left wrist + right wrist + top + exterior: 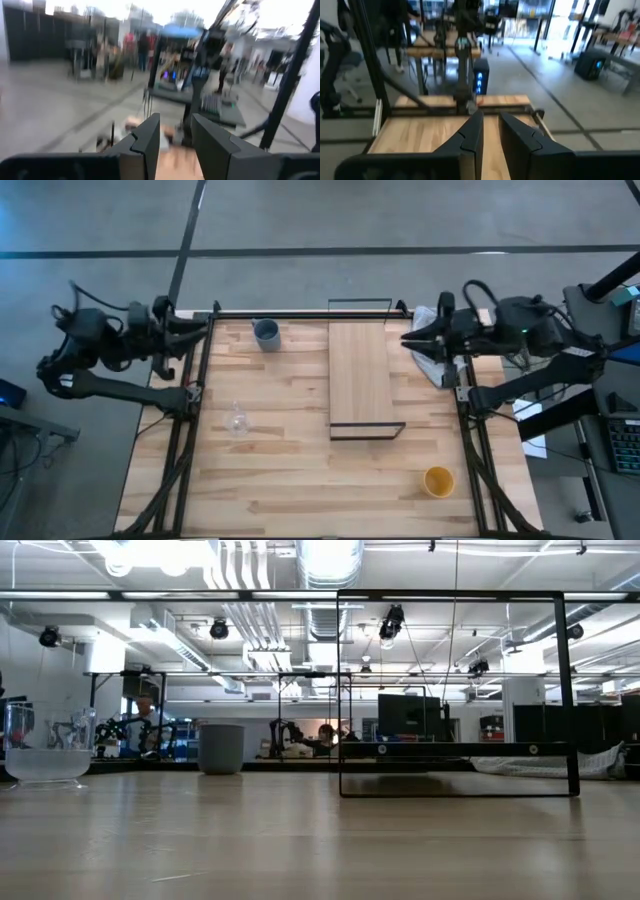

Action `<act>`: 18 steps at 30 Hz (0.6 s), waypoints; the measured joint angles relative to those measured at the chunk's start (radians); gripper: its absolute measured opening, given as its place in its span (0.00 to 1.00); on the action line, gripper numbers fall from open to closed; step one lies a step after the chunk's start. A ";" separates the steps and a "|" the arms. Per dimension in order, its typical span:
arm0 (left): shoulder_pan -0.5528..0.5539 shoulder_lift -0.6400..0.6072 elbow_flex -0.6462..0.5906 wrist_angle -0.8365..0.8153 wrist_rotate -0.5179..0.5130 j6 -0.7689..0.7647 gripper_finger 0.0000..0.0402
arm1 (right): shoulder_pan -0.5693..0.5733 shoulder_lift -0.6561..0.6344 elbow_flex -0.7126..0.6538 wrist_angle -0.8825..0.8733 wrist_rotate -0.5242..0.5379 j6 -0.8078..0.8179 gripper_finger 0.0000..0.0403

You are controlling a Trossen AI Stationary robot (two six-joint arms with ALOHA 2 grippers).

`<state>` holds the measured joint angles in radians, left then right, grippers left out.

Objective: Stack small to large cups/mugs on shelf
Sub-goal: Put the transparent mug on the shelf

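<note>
Planked wood makes up the worktop, which fills the middle of the high view, with a dark arm folded back at each upper corner.

Shelf: a long, pale, smooth board lying right of centre, with thin black wire frames at its upper and lower short ends. In the low view its frame stands as a black rectangle at centre right, and the board is seen edge-on.

Left gripper: at the upper left edge of the worktop, above the corner, touching nothing. In the left wrist view its two dark fingers stand a narrow gap apart and hold nothing.

Right gripper: at the upper right, just beside the shelf's upper right corner. In the right wrist view its fingers are also slightly parted and empty.

White cloth: partly hidden under the right arm.

Blue-grey cup: upright near the upper edge, left of the shelf and apart from it.

Yellow-orange cup: upright at the lower right, well apart from the shelf; it does not show in the low view.

Clear glass: left of centre, faint and hard to make out from above; in the low view it stands whole, close to the left edge.
</note>
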<state>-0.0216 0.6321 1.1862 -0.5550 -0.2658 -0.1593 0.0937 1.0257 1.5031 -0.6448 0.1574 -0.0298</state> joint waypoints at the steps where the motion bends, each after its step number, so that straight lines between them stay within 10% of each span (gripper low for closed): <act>1: 0.000 0.007 0.006 -0.044 -0.001 -0.028 0.24 | 0.000 0.008 0.002 -0.014 0.000 0.003 0.13; 18: 0.000 0.148 0.024 -0.635 0.177 -0.306 0.24 | 0.000 0.089 -0.003 -0.063 0.000 0.056 0.13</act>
<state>-0.0216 0.7802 1.2103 -1.1900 -0.0892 -0.4656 0.0937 1.1152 1.5005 -0.7074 0.1576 0.0261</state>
